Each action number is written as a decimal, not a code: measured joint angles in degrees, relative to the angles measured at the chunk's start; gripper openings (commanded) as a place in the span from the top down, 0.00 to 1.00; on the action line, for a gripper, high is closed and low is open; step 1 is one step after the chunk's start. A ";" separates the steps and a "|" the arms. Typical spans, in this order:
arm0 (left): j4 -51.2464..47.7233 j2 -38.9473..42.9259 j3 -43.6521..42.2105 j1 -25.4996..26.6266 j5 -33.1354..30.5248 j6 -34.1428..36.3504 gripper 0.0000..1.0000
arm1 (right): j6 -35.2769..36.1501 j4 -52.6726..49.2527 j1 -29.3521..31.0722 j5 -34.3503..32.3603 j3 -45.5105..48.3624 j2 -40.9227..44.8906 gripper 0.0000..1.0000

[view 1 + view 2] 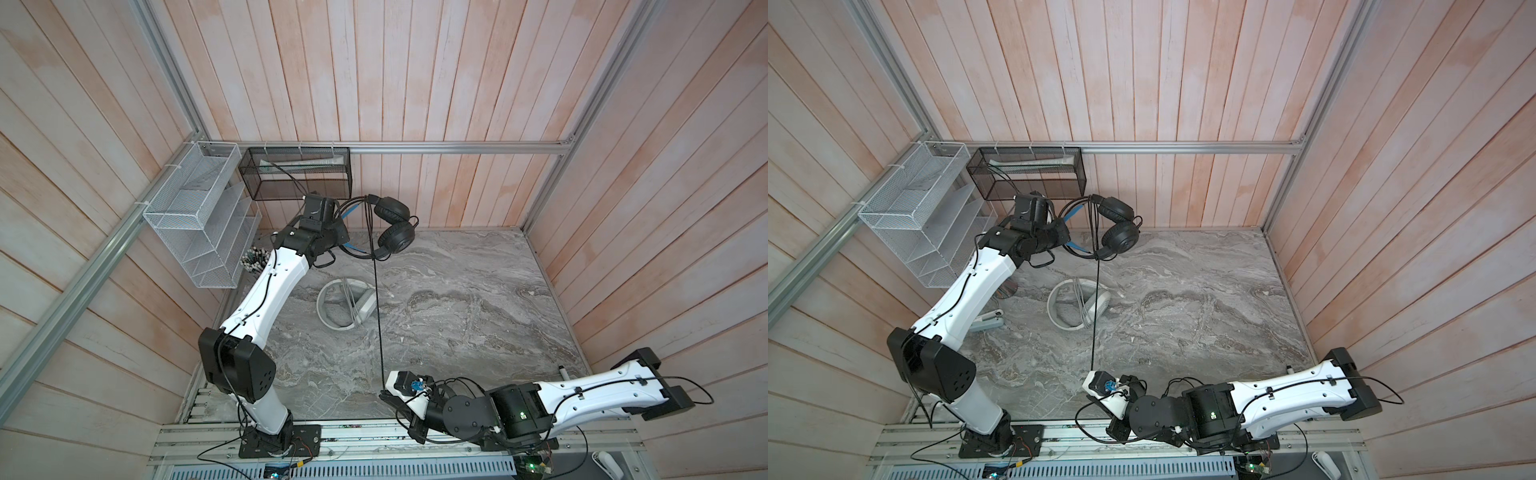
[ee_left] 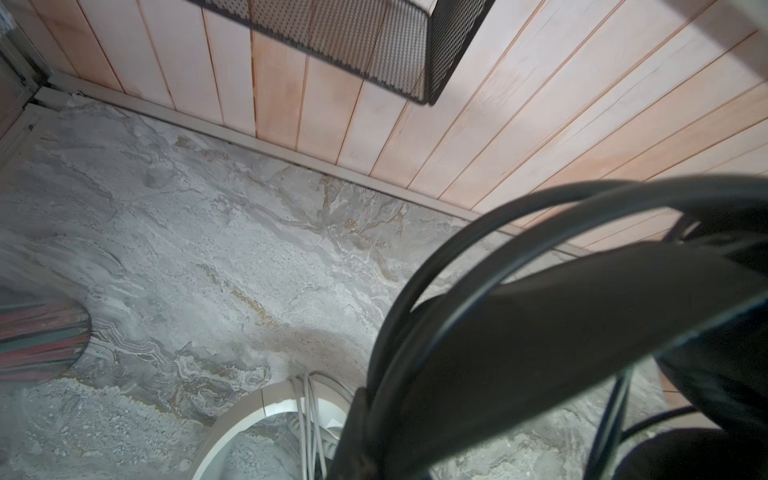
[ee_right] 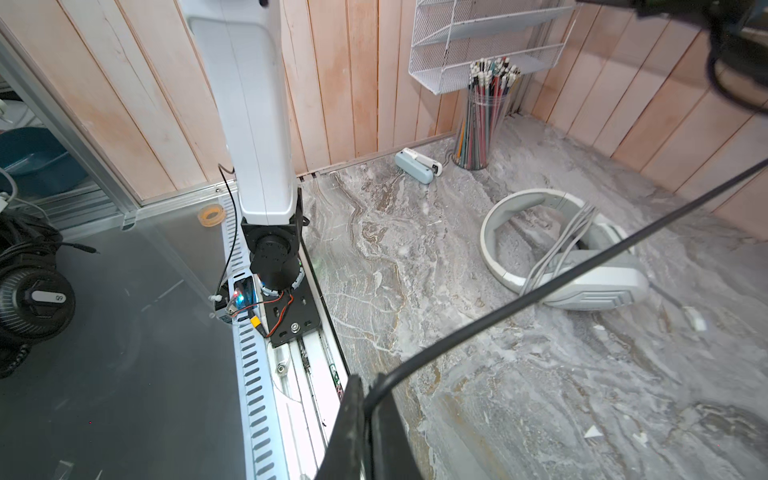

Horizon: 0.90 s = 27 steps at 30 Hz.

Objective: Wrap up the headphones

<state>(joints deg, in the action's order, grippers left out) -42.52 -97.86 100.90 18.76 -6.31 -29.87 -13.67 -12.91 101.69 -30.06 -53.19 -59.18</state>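
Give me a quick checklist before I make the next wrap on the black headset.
1. The left gripper is shut on the headband of the black headphones: ok.
2. The right gripper is shut on the black cable: ok.
3. The black cable runs taut from headset to right gripper: ok.
4. The black cable clears the white headphones that it crosses: ok.
5. The white cable is wound round the white headphones: ok.
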 measured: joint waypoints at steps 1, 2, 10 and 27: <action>0.15 -0.22 -0.83 0.15 -0.24 0.46 1.00 | 0.70 -1.97 0.09 -0.74 -1.97 0.00 1.00; 0.63 -0.09 -2.21 0.44 -0.79 0.87 1.00 | 1.57 -3.69 0.13 -1.42 -3.76 0.00 1.00; 9.25 8.59 -22.05 10.60 -13.11 9.64 1.00 | 9.60 -21.49 0.66 -8.11 -22.45 -0.15 1.00; 35.50 37.53 -50.77 36.68 -31.82 39.93 1.00 | 23.41 -34.73 0.59 -20.35 -39.87 4.35 1.00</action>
<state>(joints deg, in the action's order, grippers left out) -7.03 -60.34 50.13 55.44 -38.13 10.07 9.74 -47.64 102.28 -50.41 -93.06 -54.83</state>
